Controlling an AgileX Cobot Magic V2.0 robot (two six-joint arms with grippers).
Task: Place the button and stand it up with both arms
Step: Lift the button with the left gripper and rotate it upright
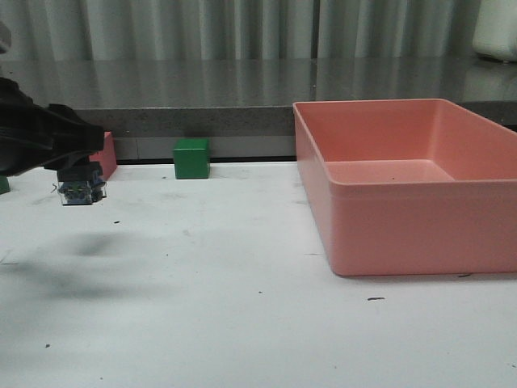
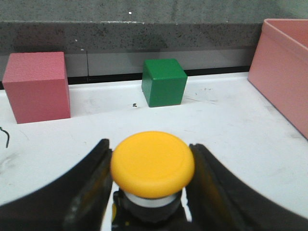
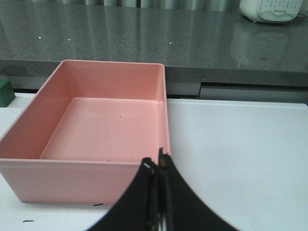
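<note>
Left gripper (image 2: 151, 192) clamped on button (image 2: 153, 163), held above table (image 1: 242, 307) near its left edge; pink cube (image 2: 38, 86) behind, green cube (image 2: 163, 82) at 12 o'clock, open tabletop between. Pink bin (image 1: 404, 202) at 3 o'clock. Right gripper (image 3: 158, 192) fingers together, empty, just outside bin's near wall

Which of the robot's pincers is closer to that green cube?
Left. The left pincer, holding the yellow button, hangs just left of the green cube. The right pincer is over by the pink bin.
</note>
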